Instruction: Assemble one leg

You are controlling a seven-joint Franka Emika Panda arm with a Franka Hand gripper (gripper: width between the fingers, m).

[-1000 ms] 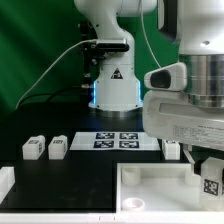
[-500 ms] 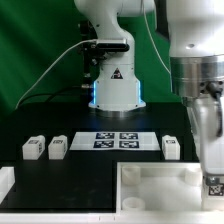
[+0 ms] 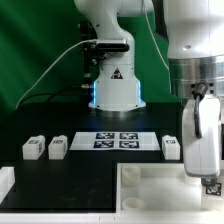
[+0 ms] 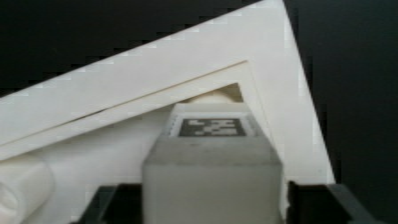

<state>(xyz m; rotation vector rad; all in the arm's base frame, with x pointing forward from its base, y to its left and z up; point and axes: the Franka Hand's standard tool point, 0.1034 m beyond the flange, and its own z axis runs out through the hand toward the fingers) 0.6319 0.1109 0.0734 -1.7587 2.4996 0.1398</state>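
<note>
Gripper (image 3: 209,186) apparently clamps a leg (image 4: 212,150) over the tray piece (image 3: 150,185) at the table's front edge; tilted seating risks jamming

- The exterior view sits low at the front of the table (image 3: 80,180), looking level across it toward the robot base (image 3: 112,85) and the green backdrop behind.
- It's close enough that the arm's end fills that view's right side.
- The wrist view looks down past the pincer (image 4: 192,205) from very near, onto the white tray (image 4: 267,90) corner.
- Both views share that tray (image 3: 150,190) and the tagged leg (image 4: 214,150) over it.
</note>
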